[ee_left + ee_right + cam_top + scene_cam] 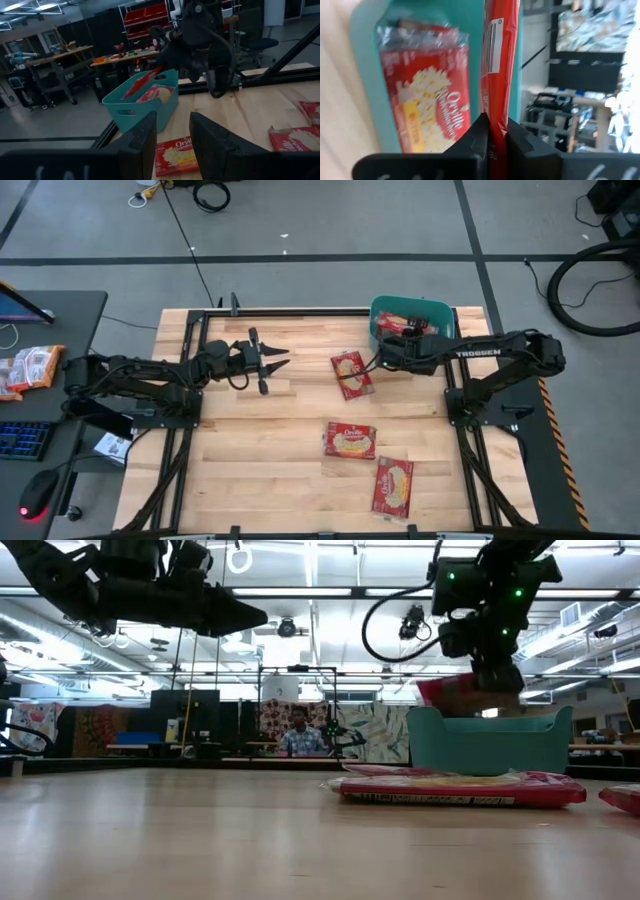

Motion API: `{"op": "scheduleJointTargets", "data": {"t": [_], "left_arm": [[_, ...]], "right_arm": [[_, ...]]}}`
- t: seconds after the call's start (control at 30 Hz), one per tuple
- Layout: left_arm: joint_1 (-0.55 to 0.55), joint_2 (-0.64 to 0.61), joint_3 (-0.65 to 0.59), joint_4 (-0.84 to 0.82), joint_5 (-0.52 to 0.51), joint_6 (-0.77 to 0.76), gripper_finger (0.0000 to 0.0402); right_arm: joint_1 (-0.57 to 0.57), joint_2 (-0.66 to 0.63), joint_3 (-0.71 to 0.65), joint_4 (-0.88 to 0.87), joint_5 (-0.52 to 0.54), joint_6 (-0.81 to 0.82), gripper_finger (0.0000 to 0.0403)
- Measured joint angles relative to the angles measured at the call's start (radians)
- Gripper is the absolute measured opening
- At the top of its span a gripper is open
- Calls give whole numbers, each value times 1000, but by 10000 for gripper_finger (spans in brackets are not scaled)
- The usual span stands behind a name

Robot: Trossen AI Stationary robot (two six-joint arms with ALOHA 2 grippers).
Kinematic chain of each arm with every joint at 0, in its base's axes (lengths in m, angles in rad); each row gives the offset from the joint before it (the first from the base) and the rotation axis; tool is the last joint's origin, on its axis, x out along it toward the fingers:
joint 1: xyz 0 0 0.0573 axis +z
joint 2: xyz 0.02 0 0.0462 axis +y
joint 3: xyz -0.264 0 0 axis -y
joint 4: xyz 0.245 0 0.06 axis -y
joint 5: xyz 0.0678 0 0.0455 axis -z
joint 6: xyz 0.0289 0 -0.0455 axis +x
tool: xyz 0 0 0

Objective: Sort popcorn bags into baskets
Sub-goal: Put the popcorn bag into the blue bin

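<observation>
The teal bin stands at the table's far right and holds at least one popcorn bag. My right gripper is over the bin's near rim, shut on another red popcorn bag. Three more bags lie flat on the table: one just left of the bin, one in the middle, and one near the front. My left gripper is open and empty above the table's far left part, pointing toward the bin. My right gripper pinches the red bag between its two fingers at one end. The bag stands edge-on and runs straight out from the fingers, along them. It is lifted off the table and slants down from the gripper toward the bin's inside; whether its free end touches the bin does not show.
A side table at the left holds more packets, a keyboard and a mouse. The arms' black frames flank the wooden table. A person sits in the room far behind the table. Bare wood lies at the table's left and near-left.
</observation>
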Motion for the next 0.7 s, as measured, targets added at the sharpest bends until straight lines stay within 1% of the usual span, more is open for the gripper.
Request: {"op": "scheduleJointTargets", "data": {"t": [0.1,0.4,0.53,0.7], "left_arm": [[-2,0,0,1,0,0,121],[-2,1,0,-2,0,0,121],[-2,1,0,-2,0,0,121],[-2,1,0,-5,0,0,121]], "right_arm": [[-15,0,-22,-13,-33,22,34],[-53,0,-151,-7,-18,-1,34],[-49,0,-159,15,-50,-1,40],[-25,0,-160,76,-71,-26,60]]}}
